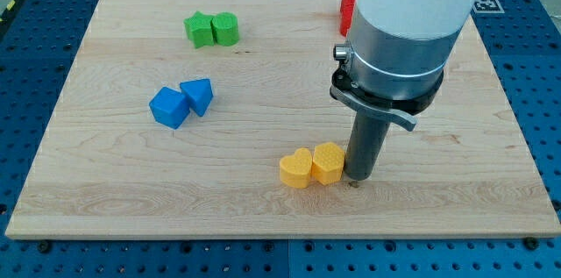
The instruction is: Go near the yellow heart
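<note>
Yellow heart (296, 168) touching yellow hexagonal block (328, 162); my tip (357, 179), gripperless, is resting just right of the pair, near the wooden board (263, 208)'s bottom edge.

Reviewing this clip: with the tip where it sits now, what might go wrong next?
1. My tip is right beside the yellow hexagon-like block, which touches the yellow heart; moving further toward the view's left would likely shove both.
2. The arm hides most of the red block, so its position is uncertain.

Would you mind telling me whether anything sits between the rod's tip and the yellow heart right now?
Yes. My tip sits at the view's right of the yellow hexagonal block, which lies directly between it and the yellow heart, touching the heart.
</note>
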Robot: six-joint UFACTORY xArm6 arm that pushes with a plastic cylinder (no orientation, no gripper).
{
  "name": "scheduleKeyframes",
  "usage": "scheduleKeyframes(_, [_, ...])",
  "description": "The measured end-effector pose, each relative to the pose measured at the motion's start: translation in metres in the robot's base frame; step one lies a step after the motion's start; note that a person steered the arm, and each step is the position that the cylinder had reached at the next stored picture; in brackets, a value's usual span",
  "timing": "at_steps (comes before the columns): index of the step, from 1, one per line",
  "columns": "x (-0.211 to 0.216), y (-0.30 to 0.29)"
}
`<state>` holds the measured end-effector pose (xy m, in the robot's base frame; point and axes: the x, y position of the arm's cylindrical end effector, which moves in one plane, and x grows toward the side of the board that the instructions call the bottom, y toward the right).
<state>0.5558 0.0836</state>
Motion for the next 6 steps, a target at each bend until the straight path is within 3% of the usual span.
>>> scheduleKeyframes(2, [0.01, 0.002])
scheduleKeyframes(4, [0.062, 0.019])
scheduleKeyframes(6, [0.062, -0.056])
